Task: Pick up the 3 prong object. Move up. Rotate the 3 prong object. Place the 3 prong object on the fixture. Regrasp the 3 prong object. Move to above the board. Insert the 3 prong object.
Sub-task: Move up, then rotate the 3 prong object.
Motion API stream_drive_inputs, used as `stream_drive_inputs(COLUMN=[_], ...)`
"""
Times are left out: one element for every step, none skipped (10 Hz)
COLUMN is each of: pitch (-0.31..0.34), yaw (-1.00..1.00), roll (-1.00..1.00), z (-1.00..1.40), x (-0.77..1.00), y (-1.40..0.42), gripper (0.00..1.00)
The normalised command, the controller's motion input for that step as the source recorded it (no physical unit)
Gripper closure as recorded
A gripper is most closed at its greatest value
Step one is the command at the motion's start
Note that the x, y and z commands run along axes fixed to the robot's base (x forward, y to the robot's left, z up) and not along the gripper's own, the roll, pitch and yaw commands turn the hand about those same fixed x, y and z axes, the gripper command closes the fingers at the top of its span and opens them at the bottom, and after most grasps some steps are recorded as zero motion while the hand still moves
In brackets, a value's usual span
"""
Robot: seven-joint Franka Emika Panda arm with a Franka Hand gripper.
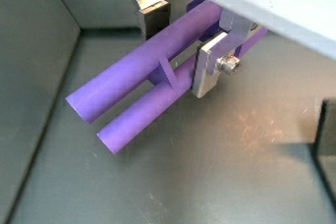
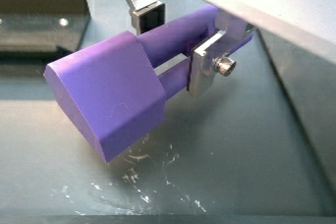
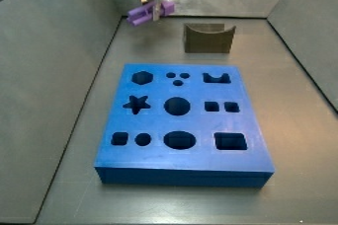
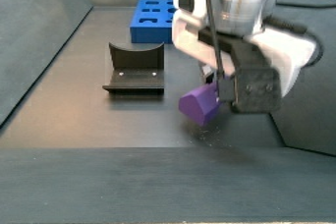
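Jaws of the gripper point(image 1: 184, 43) are clamped on the 3 prong object point(image 1: 138, 95): in both wrist views one silver finger plate point(image 2: 206, 66) presses flat against the purple piece on one side and the other finger, with its dark pad, bears on the opposite side, so nothing is loose between them. The piece sits crosswise to the fingers, its long axis running out and away from the grip, with most of its length sticking free beyond the plates.

In a side view the gripper point(image 3: 149, 10) hangs near the far left corner of the grey floor, with the purple piece just below it and, by my reading, clear of the floor. The fixture point(image 3: 208, 37) stands just beside it toward the far middle, apart from the piece, and the board point(image 3: 183, 122) lies well nearer the front, filling the middle of the floor.

That gap between piece and fixture is what the coming move turns on. I judge the pick-up done and the lift or the rotation in hand; the piece has yet to be turned so its long axis lies along the notch in the fixture's top before it can be set down.

One wrist view shows two rounded lobes lying side by side, while the other point(image 2: 112, 95) shows a broad wedge-like end face that the lobes hide. A side view point(image 4: 199, 103) shows the piece low and close to the floor with the fixture point(image 4: 136, 69) off to one side, and the board point(image 4: 155, 19) behind it.
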Motion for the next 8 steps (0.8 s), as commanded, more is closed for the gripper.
stream_drive_inputs(pitch=[0.024,0.0,-0.005,0.006,0.004,0.006,0.02,0.0], yaw=[0.02,0.0,0.0,0.02,0.02,0.02,0.02,-1.0], roll=[-0.11,0.0,0.0,0.02,0.02,0.0,-0.04,0.0], z=[0.22,0.83,0.74,0.66,0.52,0.44,0.25,0.0], x=[-0.02,0.08,0.07,0.02,-0.01,-0.02,-0.01,0.0], y=[-0.01,-0.78,-0.73,-0.55,-0.28,-0.15,-0.08,0.0], gripper=[1.0,1.0,1.0,1.0,1.0,1.0,1.0,1.0])
